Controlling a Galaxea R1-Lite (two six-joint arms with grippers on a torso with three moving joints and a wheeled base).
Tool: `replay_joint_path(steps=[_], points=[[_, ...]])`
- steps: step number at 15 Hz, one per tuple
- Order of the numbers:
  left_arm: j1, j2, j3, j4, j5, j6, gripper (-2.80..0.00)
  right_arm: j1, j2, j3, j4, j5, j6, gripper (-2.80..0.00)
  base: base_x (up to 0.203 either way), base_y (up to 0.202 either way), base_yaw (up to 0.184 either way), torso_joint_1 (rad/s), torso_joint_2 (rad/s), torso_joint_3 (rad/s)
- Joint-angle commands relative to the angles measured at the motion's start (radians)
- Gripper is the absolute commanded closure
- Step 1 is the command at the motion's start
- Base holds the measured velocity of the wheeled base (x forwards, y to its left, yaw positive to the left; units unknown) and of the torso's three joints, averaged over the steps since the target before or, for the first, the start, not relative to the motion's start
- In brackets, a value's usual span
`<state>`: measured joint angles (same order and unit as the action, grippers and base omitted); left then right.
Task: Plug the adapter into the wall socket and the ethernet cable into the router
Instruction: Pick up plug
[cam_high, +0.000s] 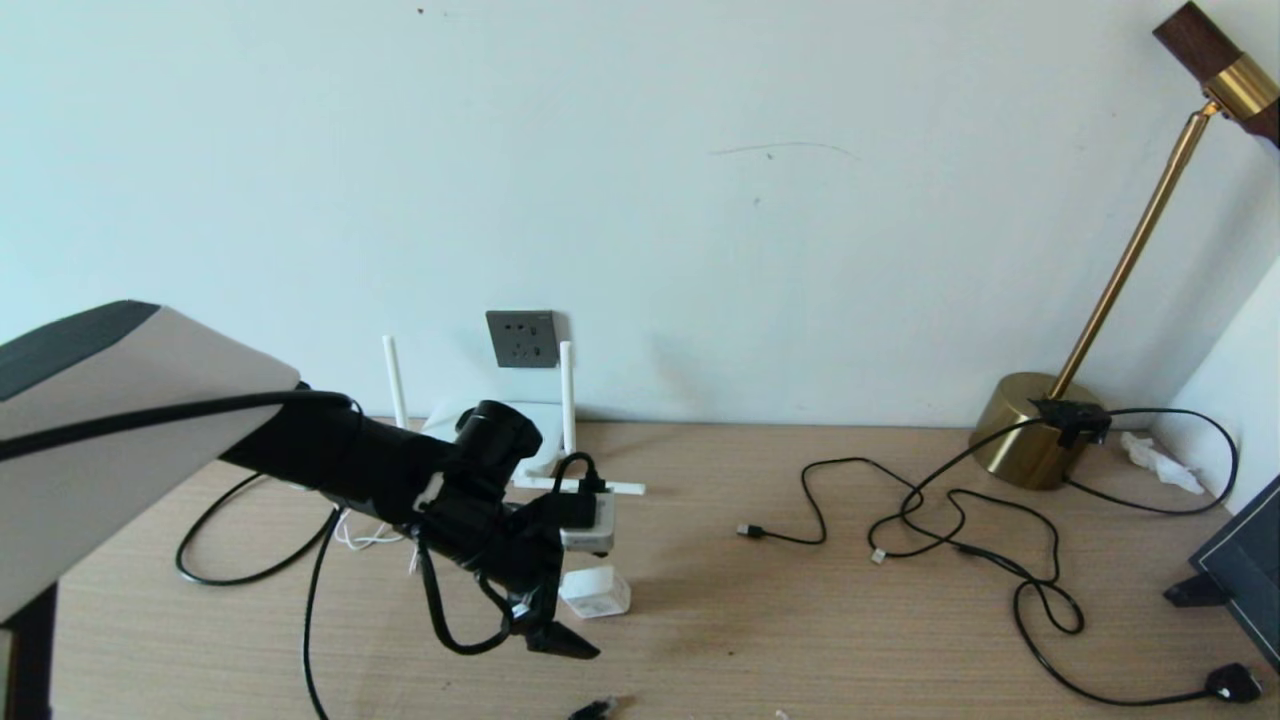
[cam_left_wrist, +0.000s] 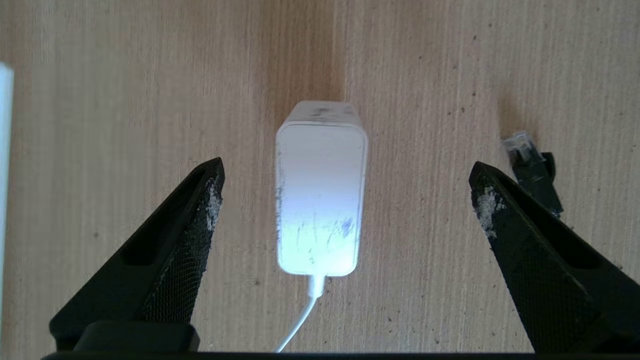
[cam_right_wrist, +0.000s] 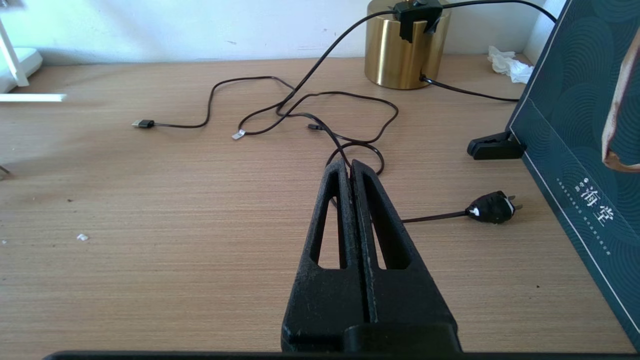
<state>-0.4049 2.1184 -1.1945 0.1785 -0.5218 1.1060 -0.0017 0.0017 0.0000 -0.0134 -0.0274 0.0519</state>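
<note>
While the left gripper (cam_left_wrist: 345, 185) hangs over the adapter (cam_left_wrist: 320, 190) with jaws spread wide and touching nothing, a crooked closing could skid the smooth block or snag its thin white cord (cam_left_wrist: 300, 320). Beside the adapter lies the ethernet cable (cam_left_wrist: 532, 167) tip. Beyond the adapter stand the router (cam_high: 520, 420) and wall socket (cam_high: 522, 338). The right gripper (cam_right_wrist: 351, 167) rests pressed together. No writing shows on the adapter.
</note>
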Motion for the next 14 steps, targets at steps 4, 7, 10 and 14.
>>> replay_joint_path(steps=[4,7,10,14], points=[[0.000,0.019,-0.003,-0.007,-0.006,0.005,0.00,0.000,0.000,0.000,0.000,0.000,0.000,0.00,0.000,0.000,0.000,0.000,0.00,0.000],[0.003,0.021,0.000,-0.010,-0.006,0.003,0.00,0.000,0.000,0.000,0.000,0.000,0.000,0.00,0.000,0.000,0.000,0.000,0.00,0.000],[0.005,0.020,0.006,-0.010,-0.006,0.005,0.00,0.000,0.000,0.000,0.000,0.000,0.000,0.00,0.000,0.000,0.000,0.000,0.00,0.000],[0.050,-0.026,0.033,-0.008,-0.049,0.003,0.00,0.000,0.000,0.000,0.000,0.000,0.000,0.00,0.000,0.000,0.000,0.000,0.00,0.000]])
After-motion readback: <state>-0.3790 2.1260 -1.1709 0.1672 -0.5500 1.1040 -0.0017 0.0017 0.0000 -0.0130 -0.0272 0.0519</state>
